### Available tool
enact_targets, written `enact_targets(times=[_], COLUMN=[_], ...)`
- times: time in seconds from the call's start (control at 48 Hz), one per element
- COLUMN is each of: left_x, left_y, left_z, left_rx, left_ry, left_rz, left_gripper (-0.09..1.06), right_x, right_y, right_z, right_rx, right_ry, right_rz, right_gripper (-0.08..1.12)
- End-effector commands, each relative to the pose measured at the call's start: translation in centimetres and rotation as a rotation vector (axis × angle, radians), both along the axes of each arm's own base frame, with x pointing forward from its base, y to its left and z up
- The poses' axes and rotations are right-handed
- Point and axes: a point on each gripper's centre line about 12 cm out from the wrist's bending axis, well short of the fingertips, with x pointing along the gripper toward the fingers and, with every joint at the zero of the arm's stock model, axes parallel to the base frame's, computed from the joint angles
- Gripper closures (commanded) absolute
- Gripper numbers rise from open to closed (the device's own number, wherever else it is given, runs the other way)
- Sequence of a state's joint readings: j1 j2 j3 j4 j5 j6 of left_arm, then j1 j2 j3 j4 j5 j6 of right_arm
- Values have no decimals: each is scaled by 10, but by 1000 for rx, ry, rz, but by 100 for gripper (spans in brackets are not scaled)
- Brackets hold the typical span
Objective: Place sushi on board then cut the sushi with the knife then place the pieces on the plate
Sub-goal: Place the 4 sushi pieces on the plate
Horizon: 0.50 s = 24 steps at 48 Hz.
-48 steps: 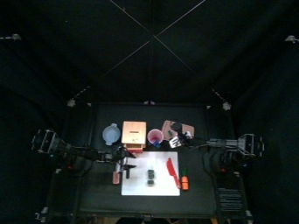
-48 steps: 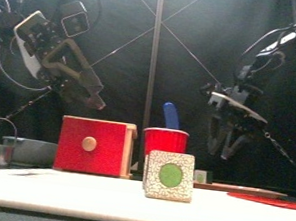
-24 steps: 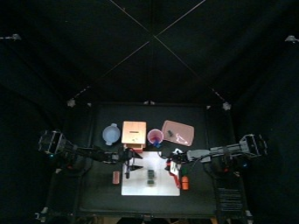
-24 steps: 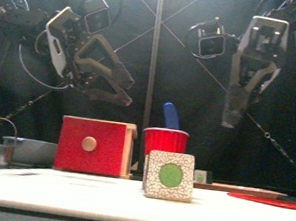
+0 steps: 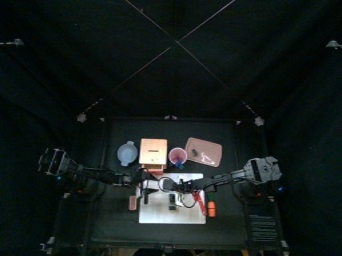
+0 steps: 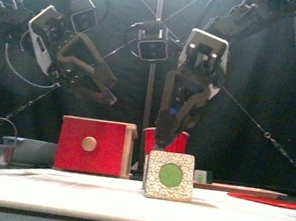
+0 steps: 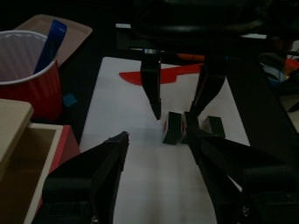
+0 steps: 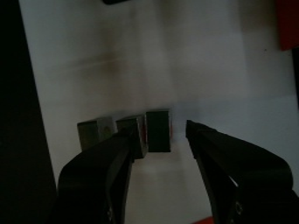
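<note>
The left gripper (image 7: 162, 140) hovers over the left side of the white cutting board (image 7: 128, 105), its jaws spread wide and empty. Toward the back, the red cup (image 7: 26, 70) holds the blue toy knife (image 7: 52, 44). The toy sushi roll (image 8: 128, 131) lies near the middle of the board, a short row of dark green blocks set side by side. The right gripper (image 6: 172, 128) points down over it with its jaws parted to either side of the roll's end block, gripping nothing. The red toy knife (image 7: 158, 74) lies on the board to the right of the roll. The roll looks light and stiff but likely to split at its seams. Pinching one end block across its flat sides should let it be lifted onto the plate.
</note>
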<state>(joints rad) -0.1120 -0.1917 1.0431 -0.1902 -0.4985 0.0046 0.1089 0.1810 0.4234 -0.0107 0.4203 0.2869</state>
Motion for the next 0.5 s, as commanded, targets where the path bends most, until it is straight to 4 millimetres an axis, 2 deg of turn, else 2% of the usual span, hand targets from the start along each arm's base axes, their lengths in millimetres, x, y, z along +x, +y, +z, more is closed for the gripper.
enact_targets(times=[0.021,0.229,0.396,0.438,0.5], left_x=[0,-1,-2,-3,-4], left_y=[0,1,2,2,2], left_z=[10,9,7,7,6], left_rx=[-11,-20,-25,-25,-26], left_ry=[-39,-33,-28,-26,-23], left_rz=[7,19,24,26,27], left_gripper=[7,7,7,7,7], right_x=[7,8,10,7,-10], right_y=[0,0,-1,-1,-5], right_z=[12,3,5,8,14], right_rx=[6,3,5,7,7], right_ry=[-40,-17,-23,-16,45], right_rz=[-2,-4,-8,-13,-27], right_gripper=[21,24,44,45,45])
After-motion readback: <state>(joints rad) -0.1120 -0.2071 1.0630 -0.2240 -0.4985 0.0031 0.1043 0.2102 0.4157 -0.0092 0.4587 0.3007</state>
